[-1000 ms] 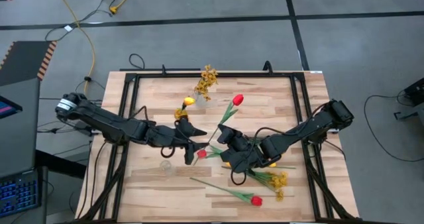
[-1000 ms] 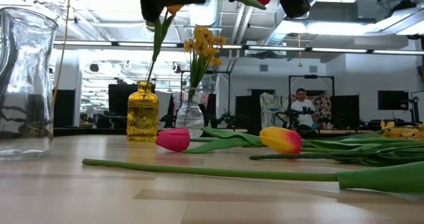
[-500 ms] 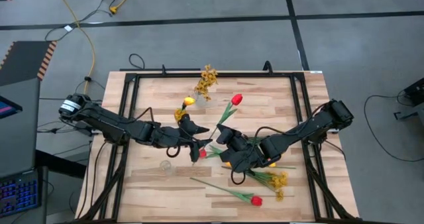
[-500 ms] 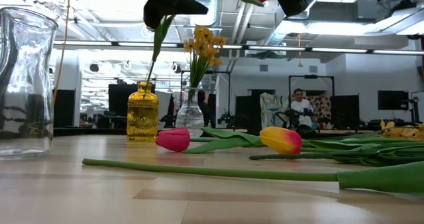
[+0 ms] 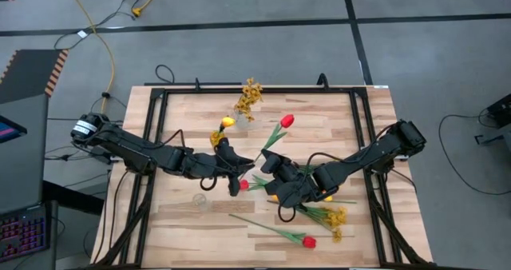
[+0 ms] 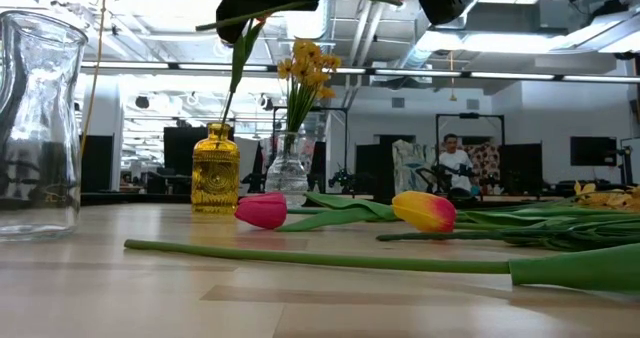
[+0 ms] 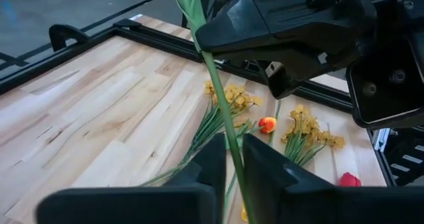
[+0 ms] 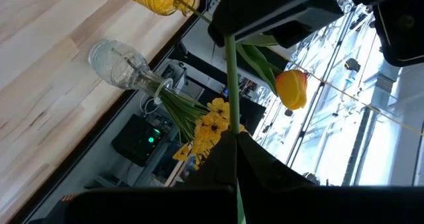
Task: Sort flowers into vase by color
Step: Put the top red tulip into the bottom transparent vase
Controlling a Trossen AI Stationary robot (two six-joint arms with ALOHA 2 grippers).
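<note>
A red tulip is held high above the table, its stem running back to both grippers. My right gripper is shut on the stem. My left gripper is shut on it nearer the cut end. A yellow vase with a yellow tulip stands beside a clear vase with a yellow spray. On the table lie a red tulip, another red tulip, a yellow-orange tulip and sprays. My left gripper pinches the red tulip's stem between its two fingers, coming nearly level from the table's left, with the stem across the fingers. The tulip is clear of the table. My right gripper pinches the same stem between its two fingers, closer to the flower head than my left gripper. It comes nearly level from the table's right, fingers across the stem. The tulip stays lifted, lying about level.
A large clear glass vase stands near the table's front left, also seen from above as the glass vase. A black frame borders the table. Bare wood lies along the far right. A person stands in the room behind.
My left gripper's fingers, spread wide a second ago, have shut on the red tulip's stem beside my right gripper. The tulip's cut end has dipped lower, and my right gripper has stayed where it was.
</note>
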